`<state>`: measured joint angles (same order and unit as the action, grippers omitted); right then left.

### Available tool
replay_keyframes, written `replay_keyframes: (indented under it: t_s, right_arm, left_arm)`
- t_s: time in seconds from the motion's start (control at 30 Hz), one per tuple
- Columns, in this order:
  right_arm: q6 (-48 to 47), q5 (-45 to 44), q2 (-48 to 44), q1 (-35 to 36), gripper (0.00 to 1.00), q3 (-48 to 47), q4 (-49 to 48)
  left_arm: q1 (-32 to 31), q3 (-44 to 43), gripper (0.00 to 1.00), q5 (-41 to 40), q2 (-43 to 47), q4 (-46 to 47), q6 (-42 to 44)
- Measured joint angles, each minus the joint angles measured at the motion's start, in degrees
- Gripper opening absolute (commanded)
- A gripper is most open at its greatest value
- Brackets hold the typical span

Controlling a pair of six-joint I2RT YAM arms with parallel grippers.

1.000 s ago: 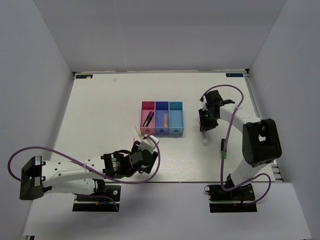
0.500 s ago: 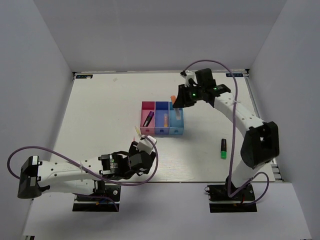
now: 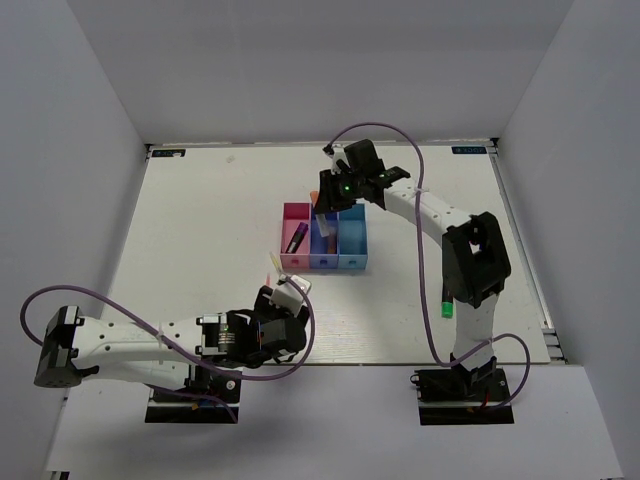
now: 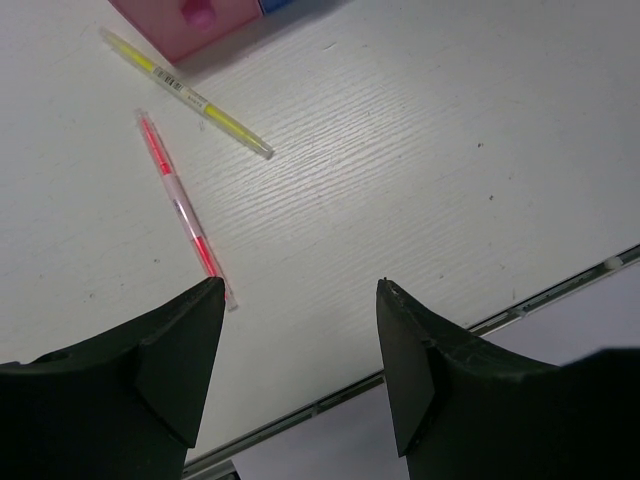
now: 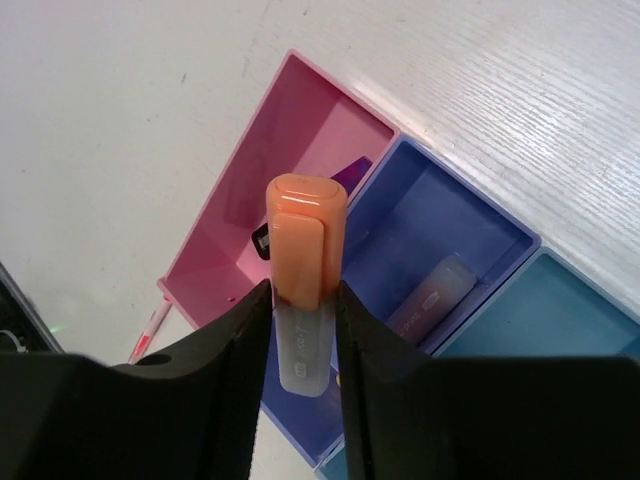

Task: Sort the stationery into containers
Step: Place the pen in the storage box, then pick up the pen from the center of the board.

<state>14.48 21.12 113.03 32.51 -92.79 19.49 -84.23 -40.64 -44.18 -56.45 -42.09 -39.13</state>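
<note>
The containers are three joined bins, pink (image 3: 297,240), blue (image 3: 323,242) and teal (image 3: 352,240). My right gripper (image 3: 325,203) (image 5: 303,300) is shut on the short orange marker (image 5: 305,250), held above the blue bin (image 5: 455,215) near its wall with the pink bin (image 5: 300,125). A dark purple marker (image 5: 350,172) lies in the pink bin and a pale marker (image 5: 432,293) in the blue one. The teal bin (image 5: 575,320) shows only partly. My left gripper (image 3: 285,302) (image 4: 300,290) is open over the table, near the red-pink pen (image 4: 180,205) and pale-yellow pen (image 4: 190,97).
A green-capped marker (image 3: 447,309) lies on the table at the right, beside the right arm's base link. The table's near edge (image 4: 420,355) runs just under my left fingers. The pink bin's corner (image 4: 185,30) lies just beyond the yellow pen.
My right arm lifted the orange marker from the table right of the bins and swung left, past the teal bin to above the blue one. The left arm drew back slightly.
</note>
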Motion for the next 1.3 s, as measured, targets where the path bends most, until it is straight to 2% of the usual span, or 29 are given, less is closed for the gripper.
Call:
replay_keyframes:
  t_s: [0.03,0.07,0.27,0.3,0.33,0.37,0.4,0.43,0.57,0.6,0.63,0.67,0.7,0.73,0.8,0.83,0.87,0.97,1.13,1.2,1.23,1.3]
  right_arm:
    - [-0.04,-0.37,0.00,0.02,0.51,0.00,-0.46]
    - [0.04,-0.59,0.00,0.02,0.54,0.00,-0.57]
    - [-1.16,-1.42,-0.17,0.02,0.59,0.79,-1.18]
    - [-1.20,-1.55,-0.20,0.02,0.55,0.79,-1.25]
    - [-1.29,-1.68,-0.28,0.00,0.49,0.79,-1.20]
    - [-1.51,-1.84,-0.48,-0.02,0.22,0.81,-1.11]
    - [-1.70,-2.19,-0.94,-0.07,0.05,1.01,-0.96]
    - [-2.19,-3.43,-1.88,-0.15,0.00,1.57,-0.48]
    - [-3.85,-12.63,-9.90,-0.63,0.00,6.32,2.78]
    - [-4.20,-15.47,-13.16,-1.16,0.00,8.48,3.50]
    - [-4.35,-18.43,-16.76,-1.99,0.07,10.47,4.90]
    - [-4.39,-20.79,-19.82,-3.13,0.17,11.82,6.05]
    - [-4.31,-23.06,-22.43,-4.57,0.34,12.66,7.67]
    - [-4.11,-24.90,-24.28,-6.14,0.39,13.18,9.09]
    - [-5.03,-27.82,-27.41,-10.10,0.45,14.69,11.63]
    - [-5.66,-28.81,-28.83,-12.11,0.45,16.37,12.17]
    - [-6.10,-29.77,-30.21,-14.03,0.45,18.25,13.33]
    - [-7.26,-31.56,-34.01,-18.80,0.46,25.42,16.63]
    - [-8.24,-31.65,-38.53,-25.18,0.42,31.56,22.73]
    - [-8.48,-30.49,-38.62,-27.06,0.49,31.56,24.35]
    - [-8.76,-29.27,-38.58,-27.85,0.56,31.93,24.65]
    - [-9.55,-26.58,-38.73,-28.76,0.60,33.86,24.63]
  left_arm:
    - [0.00,-0.09,0.72,-0.20,-0.02,0.00,-0.11]
    - [0.00,-0.15,0.72,-0.33,-0.02,0.00,-0.11]
    - [0.00,-0.52,0.72,-0.66,-0.46,0.13,0.22]
    - [0.00,-0.55,0.71,-0.68,-0.50,0.13,0.33]
    - [0.00,-0.57,0.64,-0.66,-0.50,0.22,0.55]
    - [0.00,-0.57,0.60,-0.66,-0.50,0.52,0.81]
    - [0.00,-0.66,0.55,-0.61,-0.63,1.01,1.38]
    - [0.00,-0.94,0.42,-0.55,-0.92,1.40,2.01]
    - [0.07,-5.40,0.13,0.66,-5.46,4.35,6.97]
    - [0.39,-6.91,0.13,1.53,-7.10,5.92,8.48]
    - [1.05,-8.70,0.12,2.64,-9.20,7.74,10.08]
    - [1.92,-10.12,0.14,4.63,-10.88,9.20,11.28]
    - [3.45,-11.39,0.21,7.43,-12.74,11.69,12.39]
    - [5.35,-12.26,0.29,9.99,-14.47,13.84,13.27]
    - [9.20,-14.14,0.45,15.23,-18.27,17.53,14.43]
    - [10.84,-15.50,0.57,17.27,-20.79,18.67,14.88]
    - [12.26,-17.57,0.64,19.34,-23.63,19.54,15.41]
    - [14.36,-26.12,0.72,25.38,-33.90,21.90,16.31]
    - [15.19,-43.36,0.73,31.65,-50.58,21.84,15.37]
    - [15.41,-47.43,0.73,32.76,-54.21,21.53,13.90]
    - [15.54,-48.59,0.73,33.20,-55.43,21.38,12.92]
    - [16.04,-49.18,0.73,33.77,-56.39,21.20,11.13]
